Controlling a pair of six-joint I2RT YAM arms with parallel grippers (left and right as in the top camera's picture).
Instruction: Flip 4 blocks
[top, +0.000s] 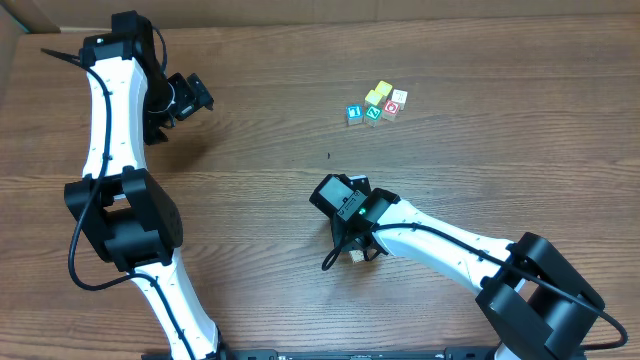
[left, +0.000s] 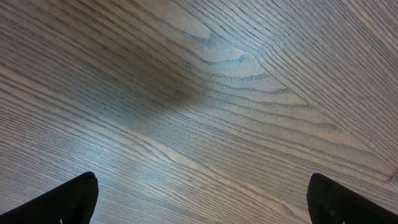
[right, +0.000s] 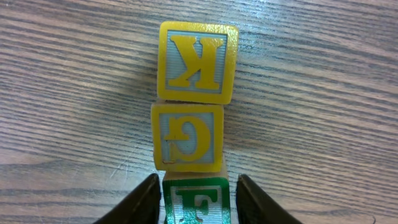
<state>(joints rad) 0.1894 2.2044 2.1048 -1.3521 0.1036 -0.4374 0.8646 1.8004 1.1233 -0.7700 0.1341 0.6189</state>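
jaws of the right gripper (right: 198, 204) stand close on either side of a small wooden cube with a green printed f (right: 196, 198); whether they pinch it or only bracket it, i cannot tell. just beyond it, in one straight row on the brown wooden table (right: 323, 124), lie a yellow-bordered g cube (right: 187, 137), then a yellow-bordered k cube (right: 198, 62). well apart sits a cluster of small coloured cubes (top: 376, 104). far left, the left gripper (top: 192, 96) hangs wide open above the table.
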